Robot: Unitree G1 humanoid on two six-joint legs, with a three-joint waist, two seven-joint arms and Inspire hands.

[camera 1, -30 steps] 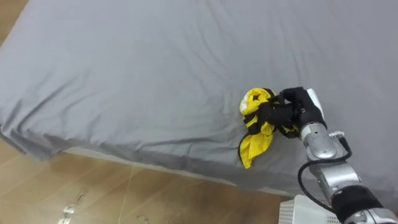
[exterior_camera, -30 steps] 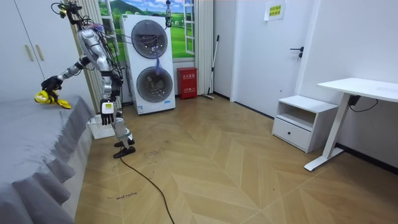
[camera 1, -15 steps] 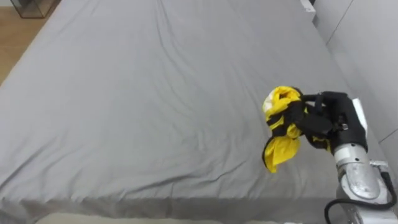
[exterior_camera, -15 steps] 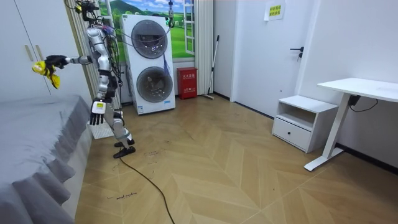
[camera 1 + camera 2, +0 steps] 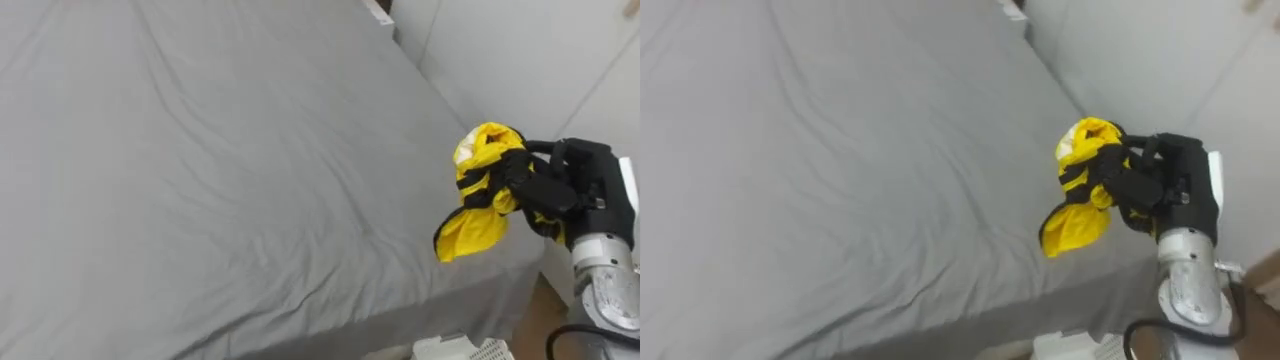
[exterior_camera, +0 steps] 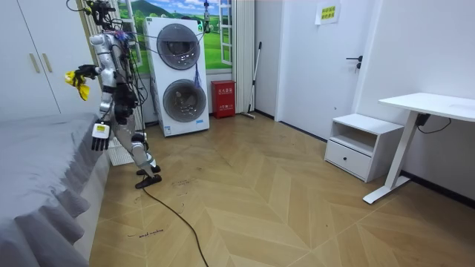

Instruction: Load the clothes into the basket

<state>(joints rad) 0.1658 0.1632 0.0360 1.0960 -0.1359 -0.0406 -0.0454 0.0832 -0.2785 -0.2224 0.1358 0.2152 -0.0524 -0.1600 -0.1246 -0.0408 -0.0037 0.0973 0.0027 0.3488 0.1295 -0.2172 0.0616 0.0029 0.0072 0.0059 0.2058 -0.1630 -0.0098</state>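
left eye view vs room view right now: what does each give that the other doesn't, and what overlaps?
Left eye view: right hand fingers curled round the yellow garment, its loose end dangling, creases in the grey bed. Room view: the robot standing beside the bed, left hand hanging by its side, stacked washing machines behind it, a desk across the room. Both: garment, right hand, bed and the white basket beside the bed.
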